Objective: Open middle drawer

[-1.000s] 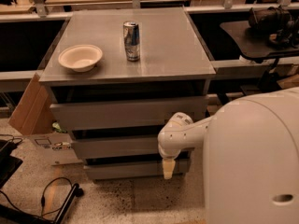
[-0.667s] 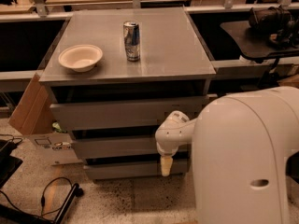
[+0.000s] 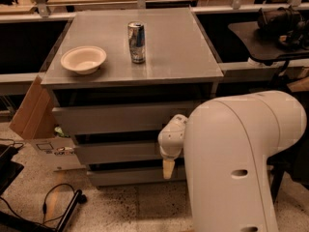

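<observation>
The robot's white arm housing [image 3: 241, 163] is filling the lower right foreground. From its left side a rounded white wrist joint [image 3: 173, 138] is projecting toward the cabinet. The hand [image 3: 168, 168] is hanging below this joint, with its cream-coloured tip pointing down. It is sitting in front of the right-hand part of the cabinet, level with the gap between the middle drawer and the lowest drawer. Whether the hand is clenched or released cannot be told, and contact with the cabinet cannot be confirmed.

On the speckled floor at lower left, black cables [image 3: 53, 202] are lying near the cabinet base.

The middle drawer [image 3: 118, 152] is sitting second of three in the grey cabinet, showing only its plain flat front. The lowest drawer [image 3: 130, 176] is lying directly below it, and the top drawer [image 3: 120, 118] directly above. A cardboard box [image 3: 30, 111] is leaning against the left side of the cabinet.

The counter [image 3: 174, 57] is carrying two items, set apart from each other. A pale bowl [image 3: 83, 59] is resting upright at its left side. A drink can [image 3: 136, 42] is standing upright near its centre.

Beyond, at far right, a black table [image 3: 260, 38] is standing.
</observation>
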Motion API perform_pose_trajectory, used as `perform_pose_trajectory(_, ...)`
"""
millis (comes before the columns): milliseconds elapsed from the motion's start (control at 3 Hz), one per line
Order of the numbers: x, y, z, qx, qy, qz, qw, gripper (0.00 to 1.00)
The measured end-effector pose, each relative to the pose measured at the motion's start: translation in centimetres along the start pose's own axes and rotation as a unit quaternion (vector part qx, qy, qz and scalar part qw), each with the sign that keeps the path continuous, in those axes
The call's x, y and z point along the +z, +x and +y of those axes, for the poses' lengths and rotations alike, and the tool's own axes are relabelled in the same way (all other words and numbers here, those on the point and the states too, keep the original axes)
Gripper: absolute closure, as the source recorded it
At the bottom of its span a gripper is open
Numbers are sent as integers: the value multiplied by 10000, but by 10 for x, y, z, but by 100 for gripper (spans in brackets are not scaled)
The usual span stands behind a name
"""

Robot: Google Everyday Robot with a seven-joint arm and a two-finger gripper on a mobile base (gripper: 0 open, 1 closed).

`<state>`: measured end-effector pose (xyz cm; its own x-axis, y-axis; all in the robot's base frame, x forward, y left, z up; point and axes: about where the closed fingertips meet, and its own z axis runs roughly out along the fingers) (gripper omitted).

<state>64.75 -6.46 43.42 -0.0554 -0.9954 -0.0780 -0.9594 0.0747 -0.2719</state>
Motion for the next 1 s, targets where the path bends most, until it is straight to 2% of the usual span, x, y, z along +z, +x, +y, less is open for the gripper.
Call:
perform_pose_trajectory(333, 13, -4, 8, 139, -208, 46, 9997, 26)
perform_pose_trajectory(667, 20, 5, 26, 281, -477, 118, 9984, 49)
perform_pose_trajectory(1000, 18, 5, 26, 284, -482, 119, 9984, 72)
